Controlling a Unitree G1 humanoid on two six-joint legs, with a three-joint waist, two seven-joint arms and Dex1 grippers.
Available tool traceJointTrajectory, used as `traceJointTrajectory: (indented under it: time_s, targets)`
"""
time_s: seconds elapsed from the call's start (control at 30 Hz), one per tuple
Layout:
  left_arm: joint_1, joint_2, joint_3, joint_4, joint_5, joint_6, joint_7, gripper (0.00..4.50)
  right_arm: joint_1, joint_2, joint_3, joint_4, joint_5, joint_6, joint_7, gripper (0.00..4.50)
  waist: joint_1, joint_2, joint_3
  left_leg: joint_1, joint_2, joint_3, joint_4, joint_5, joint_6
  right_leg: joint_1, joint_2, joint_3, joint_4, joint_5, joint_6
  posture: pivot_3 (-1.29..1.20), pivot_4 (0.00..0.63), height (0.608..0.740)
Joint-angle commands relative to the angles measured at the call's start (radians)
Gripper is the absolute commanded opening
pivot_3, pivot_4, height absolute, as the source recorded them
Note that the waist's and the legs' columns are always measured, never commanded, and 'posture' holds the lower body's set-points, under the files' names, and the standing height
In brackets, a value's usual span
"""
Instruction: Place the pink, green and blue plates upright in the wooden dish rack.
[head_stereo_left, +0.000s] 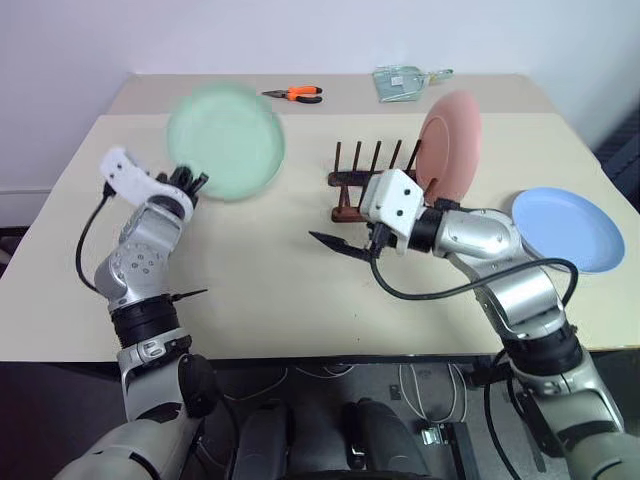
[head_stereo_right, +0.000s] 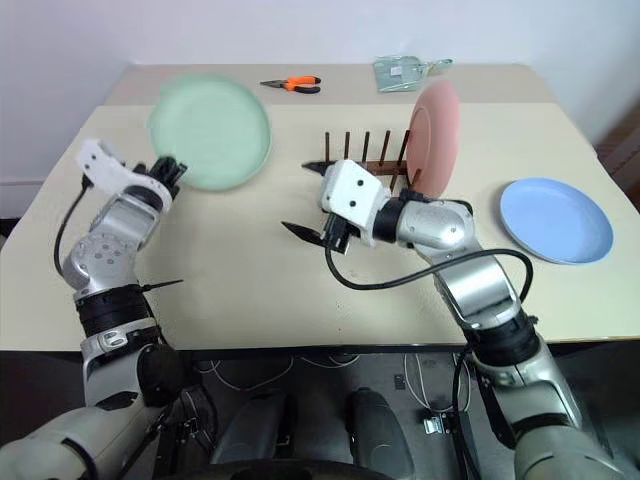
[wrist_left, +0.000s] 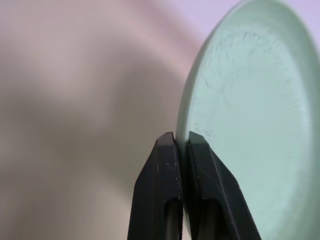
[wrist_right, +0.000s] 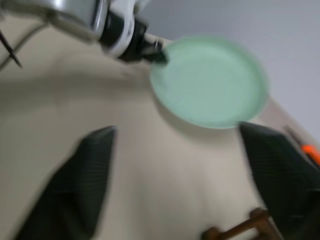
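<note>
Left gripper (wrist_left: 181, 142) is pinched tight on the rim of the green plate (head_stereo_left: 226, 140), holding it tilted up off the table (head_stereo_left: 250, 260), well left of the wooden dish rack (head_stereo_left: 355, 185). Right gripper (head_stereo_left: 345, 245) hangs with its fingers spread wide and nothing in them, just in front of the rack. The pink plate (head_stereo_left: 450, 145) already stands upright at the rack's right end; the blue plate (head_stereo_left: 570, 228) lies flat on the table further right. Risks: an edge-only pinch on a smooth rim means the plate could pivot or slip out mid-swing. The right arm also sits across the path to the free slots, so the two could collide. A hard insert could knock the pink plate or shove the light rack.
</note>
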Motion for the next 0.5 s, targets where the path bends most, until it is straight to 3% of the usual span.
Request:
traceJointTrajectory:
  time_s: [0.03, 0.2, 0.37, 0.47, 0.5]
  targets:
    - [-0.071, -0.008, -0.108, -0.143, -0.022, 0.022, -0.034, 0.0, -0.097, -0.016, 0.068, 0.129, -0.232, -0.216, -0.093, 4.44, -0.001, 0.0, 0.0, 0.0, 0.0, 0.0, 0.0, 0.0, 0.0, 0.0, 0.0, 0.0, 0.0, 0.0, 0.0, 0.0, 0.15, 0.74]
    - [-0.102, -0.053, -0.153, -0.219, -0.054, 0.099, 0.028, 0.0, -0.199, -0.013, 0.122, 0.34, -0.458, -0.419, -0.244, 4.44, -0.004, 0.0, 0.0, 0.0, 0.0, 0.001, 0.0, 0.001, -0.002, 0.0, 0.0, 0.001, 0.0, 0.0, 0.0, 0.0, 0.15, 0.74]
    - [-0.098, -0.087, -0.171, -0.287, -0.095, 0.181, 0.075, 0.0, -0.246, -0.021, 0.143, 0.462, -0.621, -0.509, -0.362, 4.44, -0.019, 0.0, 0.0, -0.001, 0.0, 0.001, 0.0, 0.001, -0.002, -0.002, 0.0, 0.001, 0.001, 0.0, 0.0, 0.0, 0.15, 0.74]
    - [-0.087, -0.094, -0.171, -0.305, -0.106, 0.197, 0.086, 0.0, -0.242, -0.018, 0.13, 0.48, -0.658, -0.532, -0.387, 3.63, -0.022, 0.0, 0.0, -0.001, 0.0, 0.001, 0.0, 0.002, -0.002, -0.002, 0.0, 0.001, 0.0, 0.0, 0.0, 0.0, 0.15, 0.74]
    - [-0.085, -0.095, -0.172, -0.308, -0.108, 0.201, 0.089, 0.0, -0.24, -0.019, 0.127, 0.483, -0.67, -0.537, -0.394, 3.16, -0.024, 0.0, 0.0, -0.001, 0.0, 0.002, 0.0, 0.002, -0.002, -0.002, 0.0, 0.002, 0.001, 0.0, 0.0, 0.0, 0.15, 0.74]
